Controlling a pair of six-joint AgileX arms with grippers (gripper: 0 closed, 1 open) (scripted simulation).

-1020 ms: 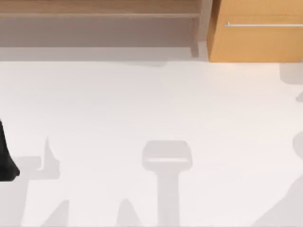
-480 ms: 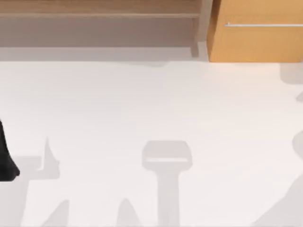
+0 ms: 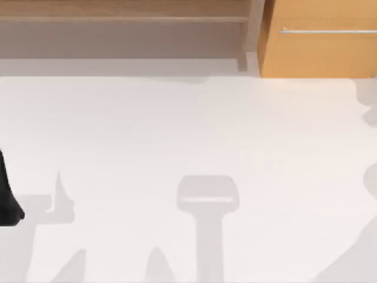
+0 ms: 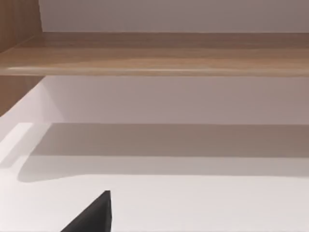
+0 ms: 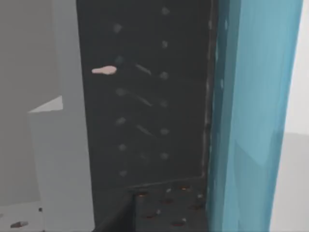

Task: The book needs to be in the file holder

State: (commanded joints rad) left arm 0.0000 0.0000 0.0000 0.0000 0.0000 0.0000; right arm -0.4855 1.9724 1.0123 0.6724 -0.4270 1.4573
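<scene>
In the right wrist view a teal-blue surface of the book [image 5: 251, 116] stands upright, very close to the camera. Right beside it is the dark, hole-dotted wall of the file holder [image 5: 145, 96], with a perforated floor [image 5: 169, 203] below. I cannot tell whether the book touches the wall. A black part of my left arm [image 3: 7, 197] sits at the table's left edge in the top view. In the left wrist view a black wedge of the left gripper [image 4: 91, 216] shows low over the white table.
A wooden shelf [image 3: 123, 17] runs along the back of the table [image 3: 194, 130], and an orange cabinet with a metal handle [image 3: 321, 41] stands at the back right. A pale grey panel [image 5: 58, 145] stands beside the file holder's dark wall.
The shadows at the table's right edge have shifted slightly. The left arm has not moved.
</scene>
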